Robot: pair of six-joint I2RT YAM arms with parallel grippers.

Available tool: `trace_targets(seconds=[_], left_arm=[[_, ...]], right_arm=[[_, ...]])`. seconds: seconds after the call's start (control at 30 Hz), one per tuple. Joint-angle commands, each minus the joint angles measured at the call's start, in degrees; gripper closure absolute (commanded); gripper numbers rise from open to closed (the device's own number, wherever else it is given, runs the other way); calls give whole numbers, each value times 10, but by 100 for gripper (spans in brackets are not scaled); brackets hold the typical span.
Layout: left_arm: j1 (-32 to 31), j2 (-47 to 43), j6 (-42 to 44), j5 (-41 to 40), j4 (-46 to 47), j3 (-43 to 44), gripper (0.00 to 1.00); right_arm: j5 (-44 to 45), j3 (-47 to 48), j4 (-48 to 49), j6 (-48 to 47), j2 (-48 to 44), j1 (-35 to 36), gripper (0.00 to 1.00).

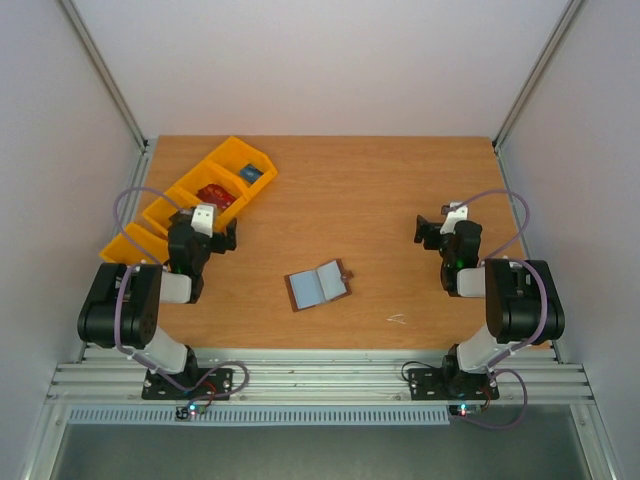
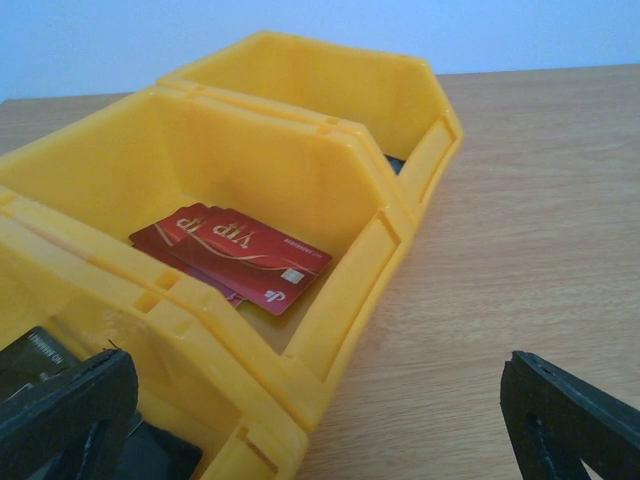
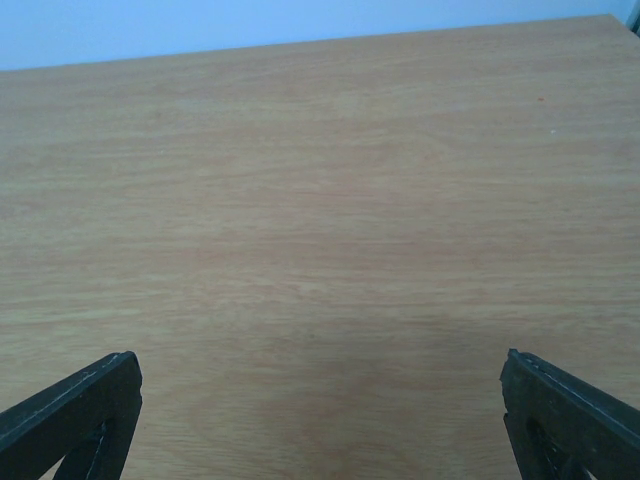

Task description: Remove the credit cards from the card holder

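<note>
The card holder [image 1: 318, 285] lies open on the table's middle, grey-blue lining up, brown clasp tab at its right. Red credit cards [image 2: 235, 256] lie stacked in a compartment of the yellow bins [image 2: 330, 330]; they also show in the top view [image 1: 213, 195]. My left gripper [image 1: 222, 238] is open and empty, just near of that compartment's front edge. My right gripper [image 1: 428, 228] is open and empty over bare wood at the right, well apart from the holder.
The row of yellow bins [image 1: 170, 200] runs diagonally along the back left. A blue item [image 1: 252, 173] lies in the farthest bin; dark items lie in nearer ones. A small pale scrap [image 1: 397, 319] lies near the front edge.
</note>
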Motion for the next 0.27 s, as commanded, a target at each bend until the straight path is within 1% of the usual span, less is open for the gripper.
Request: trace_targets(seconds=[0.0, 0.23], left_arm=[[3, 1, -17, -65, -4, 22, 1], [3, 1, -20, -69, -4, 23, 1]], right_arm=[[-6, 2, 2, -5, -3, -3, 2], [-6, 2, 3, -5, -3, -3, 2]])
